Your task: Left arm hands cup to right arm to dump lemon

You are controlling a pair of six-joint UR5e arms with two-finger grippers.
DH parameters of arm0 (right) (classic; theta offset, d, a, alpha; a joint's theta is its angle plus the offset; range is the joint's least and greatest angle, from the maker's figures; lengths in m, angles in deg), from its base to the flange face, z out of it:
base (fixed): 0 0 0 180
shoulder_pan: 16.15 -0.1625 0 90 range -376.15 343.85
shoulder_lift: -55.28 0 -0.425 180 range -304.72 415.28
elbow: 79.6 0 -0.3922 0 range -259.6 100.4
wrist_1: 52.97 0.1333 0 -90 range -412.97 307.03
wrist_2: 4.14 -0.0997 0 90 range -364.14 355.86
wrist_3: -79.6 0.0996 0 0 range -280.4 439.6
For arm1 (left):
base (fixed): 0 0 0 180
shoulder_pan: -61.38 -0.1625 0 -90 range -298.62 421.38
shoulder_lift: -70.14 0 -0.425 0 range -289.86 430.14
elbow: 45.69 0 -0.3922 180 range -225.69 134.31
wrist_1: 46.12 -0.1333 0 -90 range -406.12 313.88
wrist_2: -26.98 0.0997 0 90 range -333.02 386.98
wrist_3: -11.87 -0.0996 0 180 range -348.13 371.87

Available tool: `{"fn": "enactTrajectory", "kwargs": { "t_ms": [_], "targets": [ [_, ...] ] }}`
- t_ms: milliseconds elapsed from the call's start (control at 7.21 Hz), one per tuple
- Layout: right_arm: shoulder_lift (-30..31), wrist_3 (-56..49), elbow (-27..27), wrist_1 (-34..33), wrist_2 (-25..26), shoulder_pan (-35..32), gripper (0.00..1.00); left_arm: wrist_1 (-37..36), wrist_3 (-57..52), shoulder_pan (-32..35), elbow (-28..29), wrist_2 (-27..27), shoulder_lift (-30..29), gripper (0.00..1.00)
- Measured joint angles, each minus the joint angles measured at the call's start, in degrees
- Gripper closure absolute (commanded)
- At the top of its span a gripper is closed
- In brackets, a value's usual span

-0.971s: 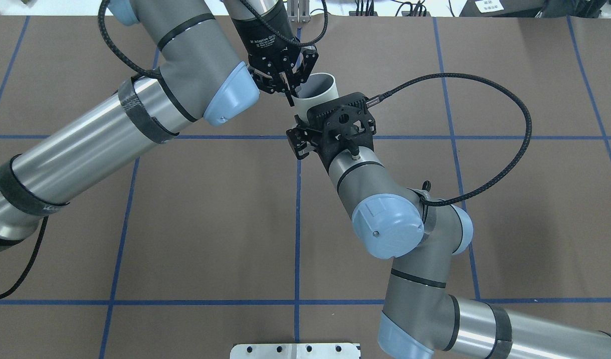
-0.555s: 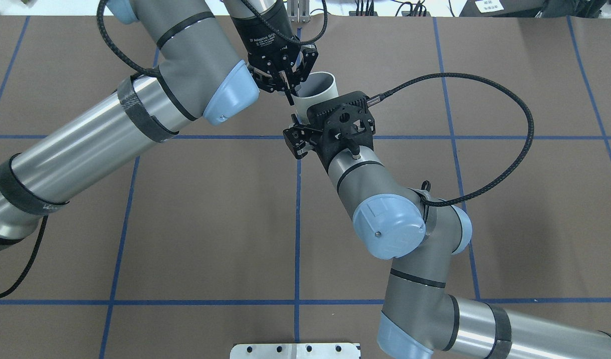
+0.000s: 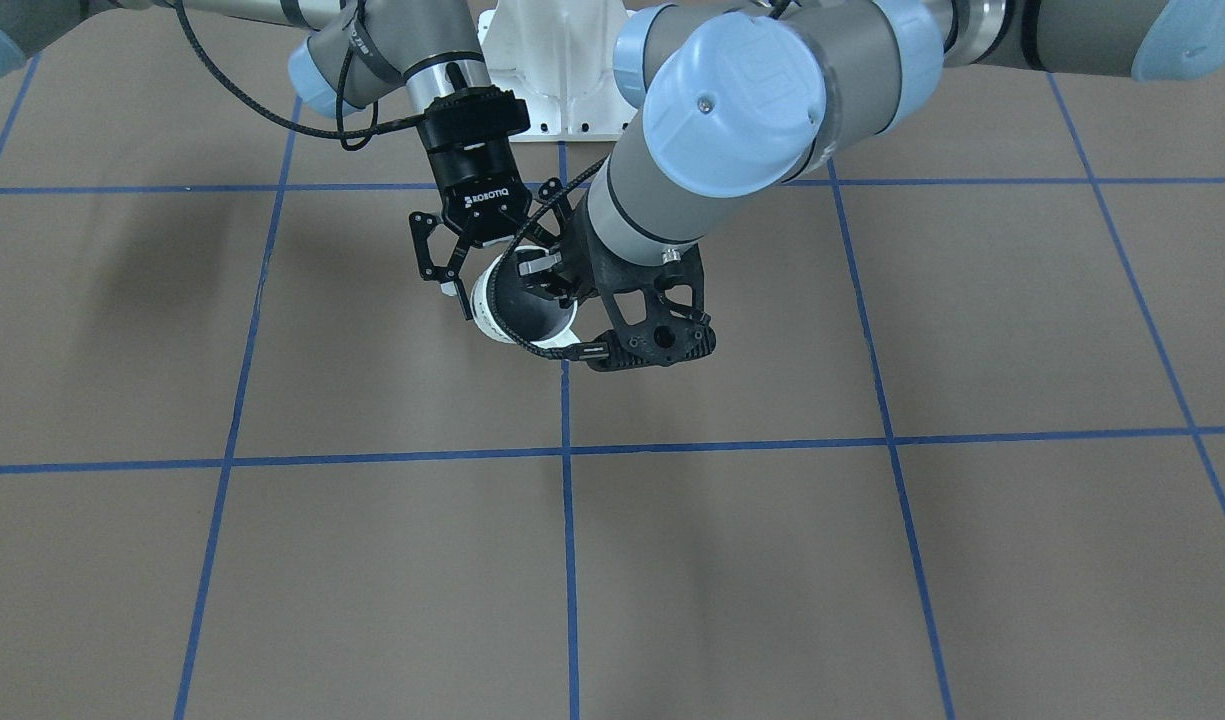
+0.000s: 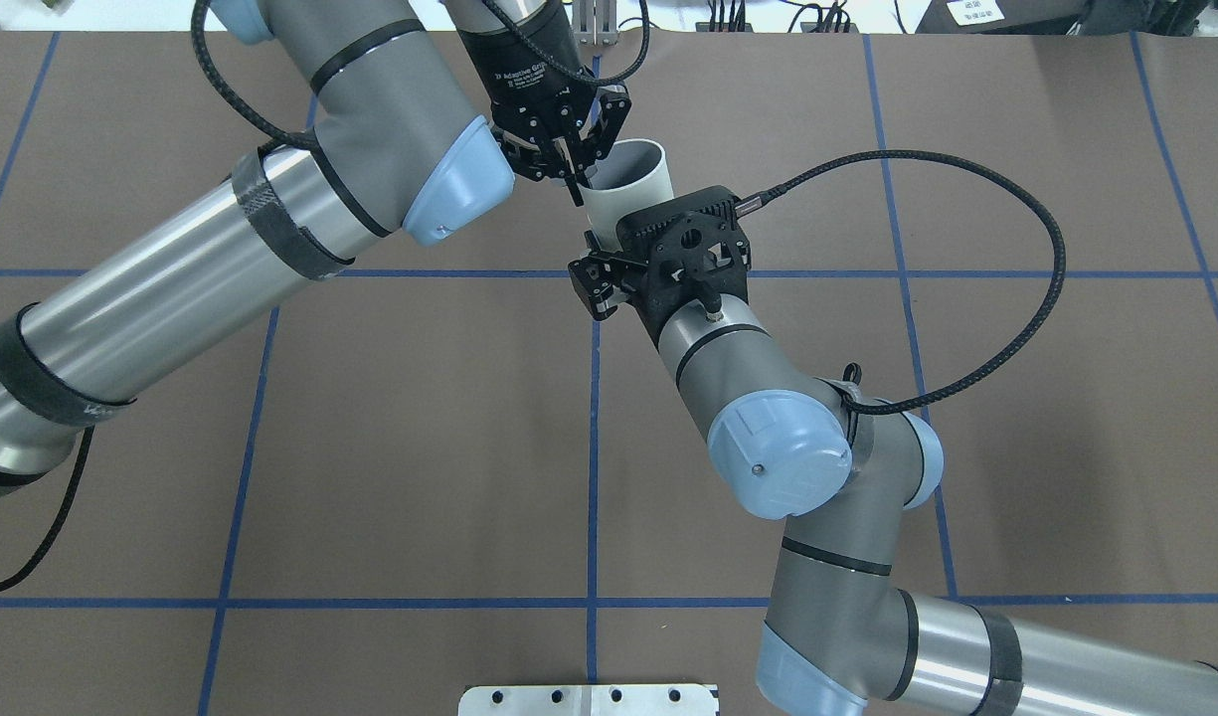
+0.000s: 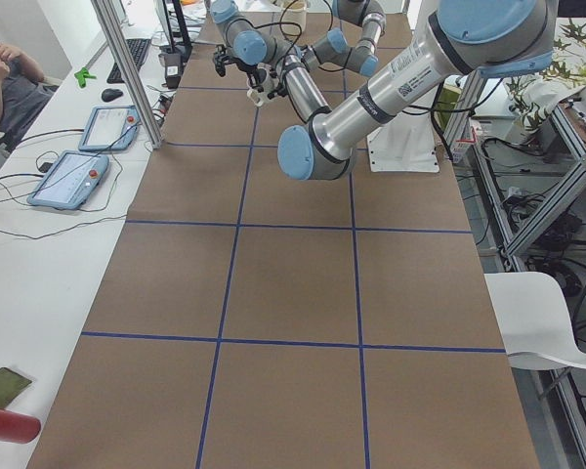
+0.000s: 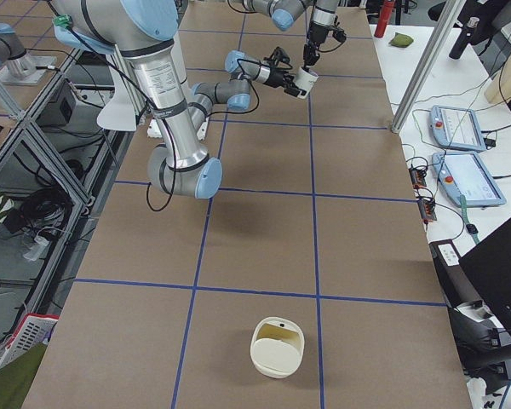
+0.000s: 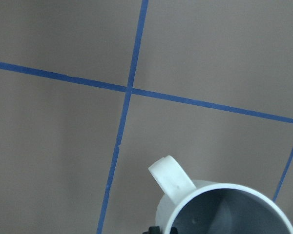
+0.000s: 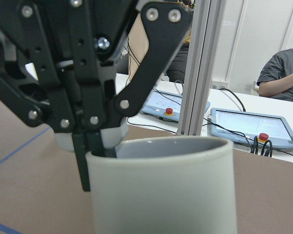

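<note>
The cup is held upright over the brown table. It sits toward 12 o'clock from the middle of the overhead view, just past a crossing of blue tape lines. Its mouth faces up. The part of the inside wall that shows is plain dark grey, and the bottom cannot be made out, so what it holds cannot be told. In the left wrist view its handle sticks out at 10 o'clock.

The left gripper hangs straight down at the cup's 10 o'clock in the overhead view. Its two fingers are pressed together on the rim, one inside the wall and one outside.

The right gripper comes in level from the cup's 5 o'clock in the overhead view, under a holed black bracket. Its fingers sit apart, one on each side of the cup's body, and whether they press on it cannot be told.

Well apart from the cup, at 6 o'clock in the right-side view, a cream round tub stands on the table with its mouth up. It is too small there to tell what is in it.
</note>
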Motion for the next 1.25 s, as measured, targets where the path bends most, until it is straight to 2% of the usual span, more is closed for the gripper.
{"fn": "enactTrajectory", "kwargs": {
  "t_ms": [555, 971, 1110, 1248],
  "targets": [
    [0.0, 0.1, -0.1, 0.0, 0.3, 0.2, 0.00, 0.0, -0.2, 5.1, -0.5, -3.2, -0.1, 1.00],
    [-0.1, 0.0, 0.0, -0.6, 0.4, -0.5, 0.00, 0.1, -1.8, 11.3, -6.3, -4.1, 3.3, 1.00],
    [0.0, -0.2, 0.0, -2.1, -2.2, -2.7, 0.00, 0.0, -3.7, 13.0, -9.0, -2.7, 6.5, 1.00],
    [0.2, -0.4, 0.1, -4.6, -7.5, -6.4, 0.00, 0.0, -6.1, 14.3, -12.0, 0.2, 11.1, 1.00]
  ]
}}
